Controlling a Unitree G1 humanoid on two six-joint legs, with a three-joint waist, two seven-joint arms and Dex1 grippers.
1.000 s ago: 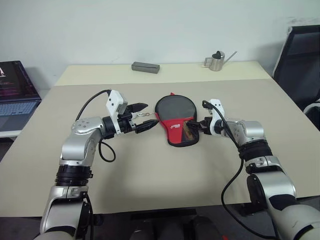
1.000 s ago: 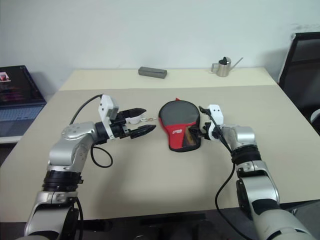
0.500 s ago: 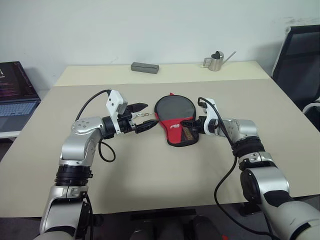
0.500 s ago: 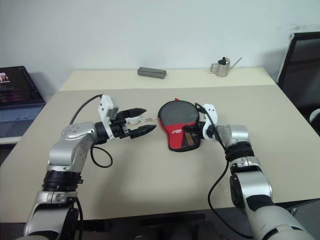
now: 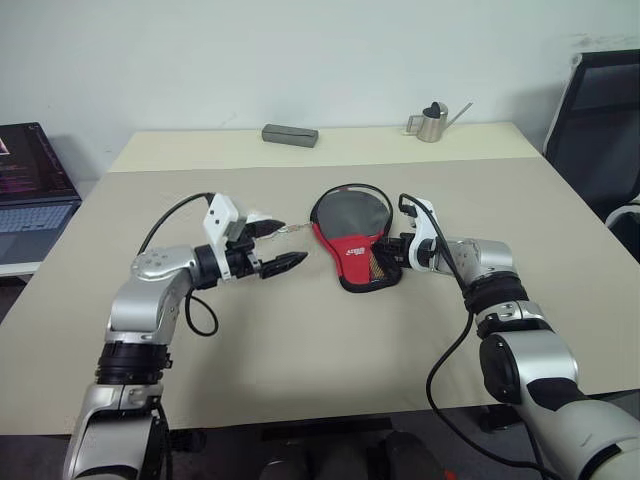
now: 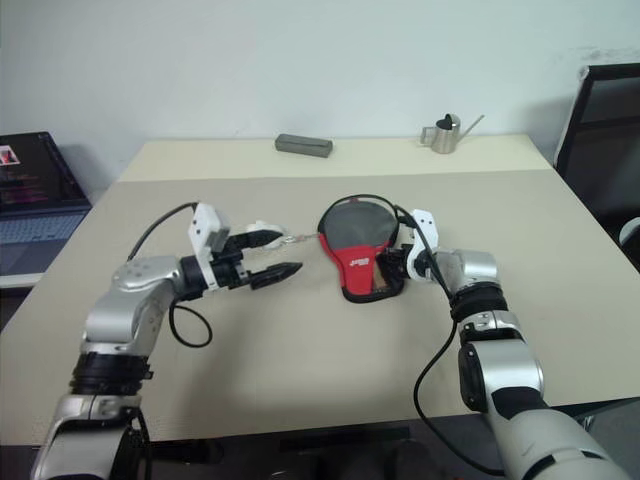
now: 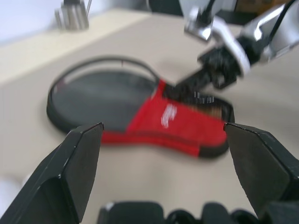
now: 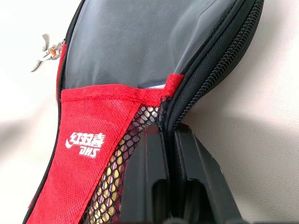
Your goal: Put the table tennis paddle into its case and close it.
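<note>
My left fingers (image 5: 278,247) stand wide apart and hold nothing, hovering over the worktop (image 5: 330,340) just left of the case (image 5: 352,237). The case lies near the middle of the worktop, its round black end toward the far edge, red panel and mesh pocket toward me. My right fingers (image 8: 169,175) are pinched shut on the case's zipper edge at its right side. A metal zipper pull (image 8: 46,52) dangles at the case's left edge.
</note>
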